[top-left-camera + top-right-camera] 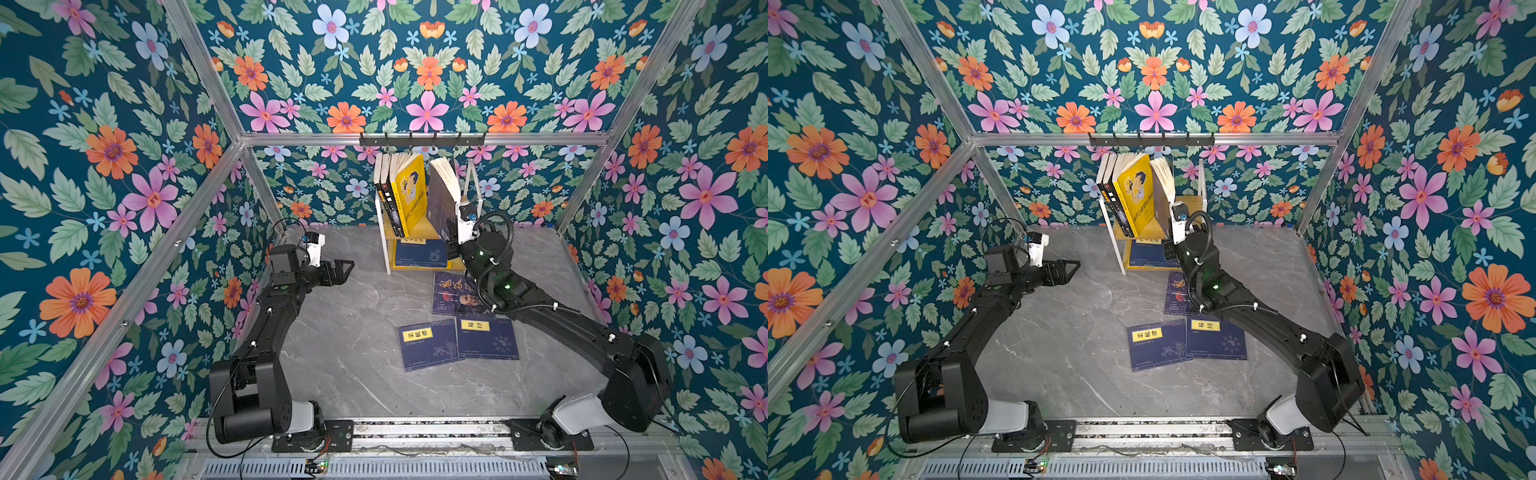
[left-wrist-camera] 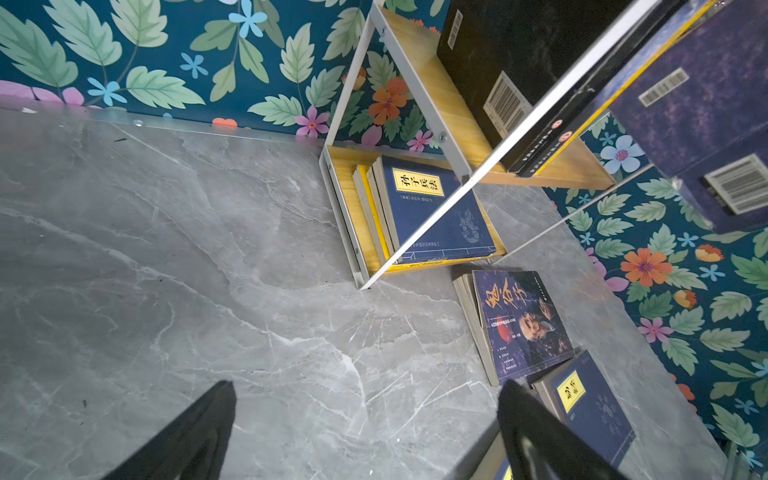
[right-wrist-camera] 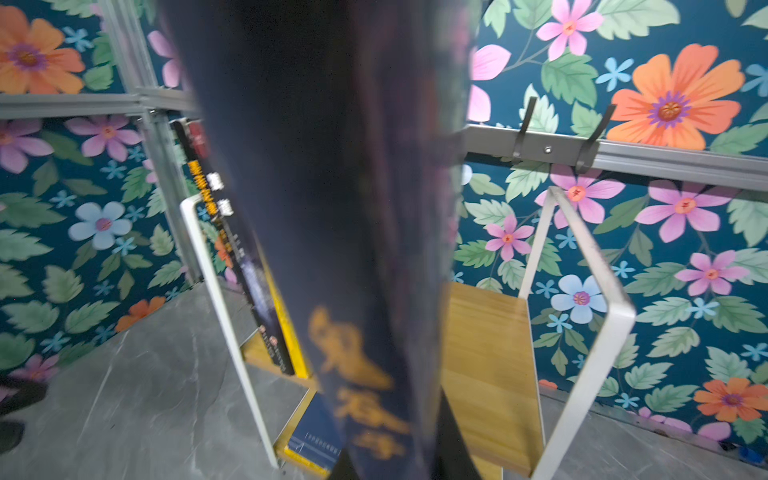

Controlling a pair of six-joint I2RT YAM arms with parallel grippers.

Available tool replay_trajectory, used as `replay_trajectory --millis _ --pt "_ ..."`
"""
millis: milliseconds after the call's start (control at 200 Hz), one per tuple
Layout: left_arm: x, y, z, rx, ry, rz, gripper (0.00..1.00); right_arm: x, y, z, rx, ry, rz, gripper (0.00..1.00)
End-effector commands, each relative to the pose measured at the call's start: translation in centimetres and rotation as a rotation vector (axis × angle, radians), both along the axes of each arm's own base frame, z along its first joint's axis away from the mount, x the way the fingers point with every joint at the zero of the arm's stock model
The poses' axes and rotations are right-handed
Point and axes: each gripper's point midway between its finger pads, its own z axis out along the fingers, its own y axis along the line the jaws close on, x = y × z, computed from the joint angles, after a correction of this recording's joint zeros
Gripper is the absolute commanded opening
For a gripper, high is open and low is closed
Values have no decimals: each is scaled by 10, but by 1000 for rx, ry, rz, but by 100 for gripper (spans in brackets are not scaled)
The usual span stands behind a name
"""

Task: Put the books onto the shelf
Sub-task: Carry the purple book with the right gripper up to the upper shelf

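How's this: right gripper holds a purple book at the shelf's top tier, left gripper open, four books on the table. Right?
Three, not four. Both top views show two navy books and one portrait-cover book on the table. Right gripper holds the purple book at the shelf's top tier; left gripper open.

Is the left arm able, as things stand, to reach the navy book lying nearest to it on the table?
Probably yes: the fingers of the left arm are open and empty, and only bare table lies between them and that navy book.
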Motion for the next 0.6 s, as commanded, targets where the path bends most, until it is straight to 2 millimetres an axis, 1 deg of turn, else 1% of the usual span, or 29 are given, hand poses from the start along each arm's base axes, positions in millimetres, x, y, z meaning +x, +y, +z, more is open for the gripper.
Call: replay_trajectory --millis 0,45,95,100,120,260,325,465,530,595 --pt "0 0 2 6 -17 -10 100 19 -20 25 86 -67 -170 0" --pt "0 0 1 5 -13 -11 100 27 -20 25 84 -65 -200 0" --pt "1 1 1 6 -9 -6 100 33 -21 33 97 -73 -223 0" --pt "1 1 1 6 -9 -4 100 37 -18 26 88 -62 -224 0" --pt "1 1 2 6 -9 -5 100 43 -14 19 79 -48 -225 0" --pt "1 0 3 2 -14 -12 100 64 -2 6 84 -16 -231 0" --pt "1 1 2 7 -10 -7 100 74 3 -3 87 10 -233 0" --pt "0 0 3 5 -19 -13 100 85 21 -16 115 50 -178 0" --pt "0 2 1 16 -15 -7 100 89 34 -19 112 63 -127 0" --pt "1 5 -1 25 -9 6 100 92 42 -21 115 77 -95 0"
